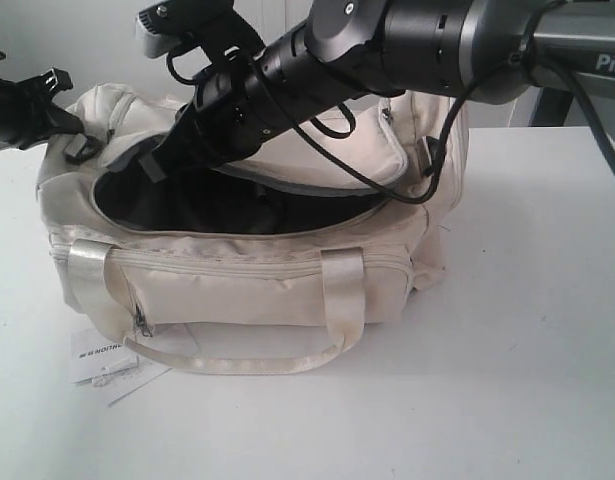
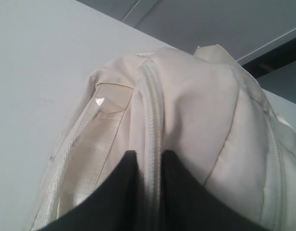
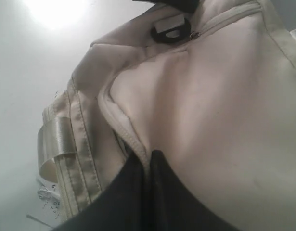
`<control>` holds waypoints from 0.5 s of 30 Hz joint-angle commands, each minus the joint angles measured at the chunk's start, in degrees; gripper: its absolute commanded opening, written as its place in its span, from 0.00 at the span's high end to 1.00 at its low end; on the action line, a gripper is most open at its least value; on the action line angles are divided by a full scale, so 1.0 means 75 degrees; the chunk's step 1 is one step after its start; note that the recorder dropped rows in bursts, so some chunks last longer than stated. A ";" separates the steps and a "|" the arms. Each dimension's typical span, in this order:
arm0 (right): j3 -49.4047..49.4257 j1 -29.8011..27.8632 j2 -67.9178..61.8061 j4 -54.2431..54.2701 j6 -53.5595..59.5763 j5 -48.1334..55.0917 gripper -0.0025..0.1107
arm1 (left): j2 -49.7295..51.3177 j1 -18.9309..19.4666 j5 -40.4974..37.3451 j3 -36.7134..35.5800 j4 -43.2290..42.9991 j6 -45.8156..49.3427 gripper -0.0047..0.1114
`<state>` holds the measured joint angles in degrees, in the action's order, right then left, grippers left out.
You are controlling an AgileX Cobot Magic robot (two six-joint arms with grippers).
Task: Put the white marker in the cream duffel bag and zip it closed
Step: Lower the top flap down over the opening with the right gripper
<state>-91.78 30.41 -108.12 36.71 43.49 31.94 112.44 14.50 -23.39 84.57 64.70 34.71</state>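
The cream duffel bag [image 1: 247,280] stands on the white table with its top opening gaping and a dark inside showing. My left gripper [image 1: 75,135] is at the bag's left end. In the left wrist view it [image 2: 148,153] is shut on the raised zipper seam of the bag [image 2: 196,96]. My right gripper [image 1: 159,165] reaches across from the right to the lifted top flap. In the right wrist view it [image 3: 147,155] is shut on the flap's piped edge [image 3: 123,130]. The white marker is out of view.
A white paper tag [image 1: 102,360] lies on the table [image 1: 507,350] at the bag's front left corner. A satin handle [image 1: 267,362] hangs down the front. The right arm's black cable [image 1: 387,185] loops over the flap. A black ring [image 3: 171,30] sits at the bag's end.
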 commanded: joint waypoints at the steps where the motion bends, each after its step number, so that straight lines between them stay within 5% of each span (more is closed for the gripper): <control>1: -0.0020 -0.0021 0.0074 -0.0404 -0.0031 0.0325 0.98 | -0.0158 0.0026 -0.0078 0.0025 0.0112 0.0037 0.47; 4: -0.0020 -0.0021 0.0074 -0.0716 -0.0031 0.0394 0.98 | -0.0326 0.0026 -0.0071 0.0025 0.0112 -0.0017 0.34; 9: -0.0020 -0.0021 0.0074 -0.0938 -0.0031 0.0615 0.98 | -0.0360 0.0026 -0.0103 0.0025 0.0078 0.0013 0.34; 15: -0.0020 -0.0021 0.0074 -0.0938 -0.0031 0.0859 0.98 | -0.0196 0.0026 -0.0215 0.0025 -0.0198 -0.0022 0.51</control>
<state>-91.78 30.41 -108.12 29.83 43.40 36.11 110.42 14.50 -24.15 84.57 63.55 34.71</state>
